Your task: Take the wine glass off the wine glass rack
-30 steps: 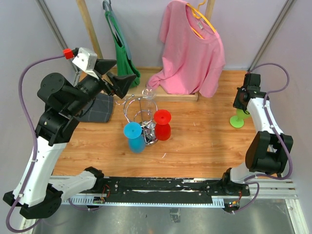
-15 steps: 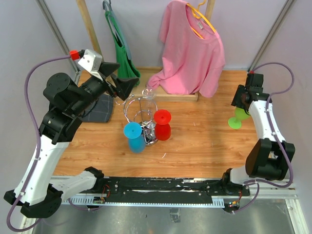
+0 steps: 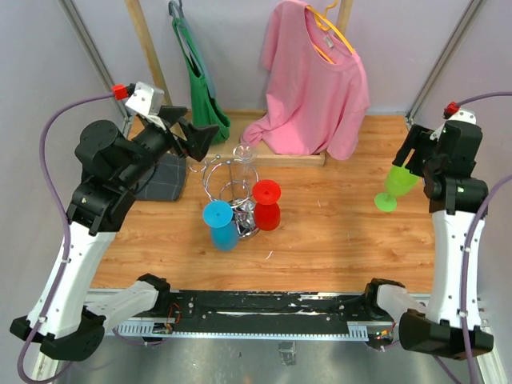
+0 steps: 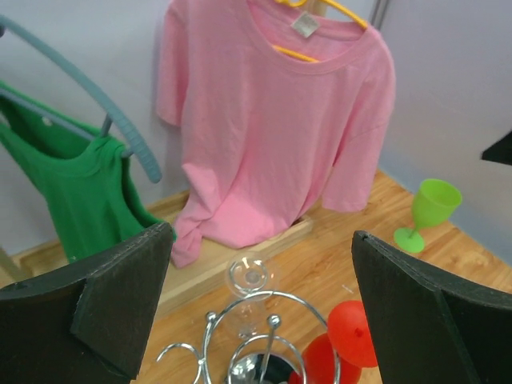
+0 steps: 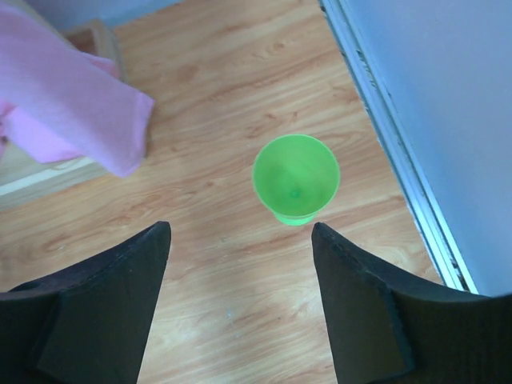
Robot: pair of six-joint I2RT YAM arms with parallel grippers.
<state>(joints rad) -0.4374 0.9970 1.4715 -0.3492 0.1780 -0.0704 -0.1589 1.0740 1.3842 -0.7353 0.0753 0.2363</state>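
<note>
The chrome wine glass rack (image 3: 233, 190) stands mid-table. A blue wine glass (image 3: 218, 225), a red wine glass (image 3: 266, 205) and a clear wine glass (image 3: 242, 154) hang upside down from its rings. My left gripper (image 3: 190, 133) hovers open above and to the left of the rack. In its wrist view, the clear glass (image 4: 251, 277) and the wire rings (image 4: 264, 314) lie below the open left gripper (image 4: 260, 232). A green wine glass (image 3: 394, 189) stands upright on the table at the right. My right gripper (image 3: 422, 154) is open above it, and the green glass (image 5: 296, 178) sits free just beyond the right gripper (image 5: 240, 228).
A pink T-shirt (image 3: 314, 80) hangs at the back with its hem on a wooden ledge (image 3: 280, 158). A green garment (image 3: 200, 88) hangs to its left. A grey folded cloth (image 3: 164, 178) lies left of the rack. Metal frame posts stand at both sides.
My right gripper has opened, let go of the green glass and lifted away above it. The glass stays upright on the table. The left arm shifted only slightly.
</note>
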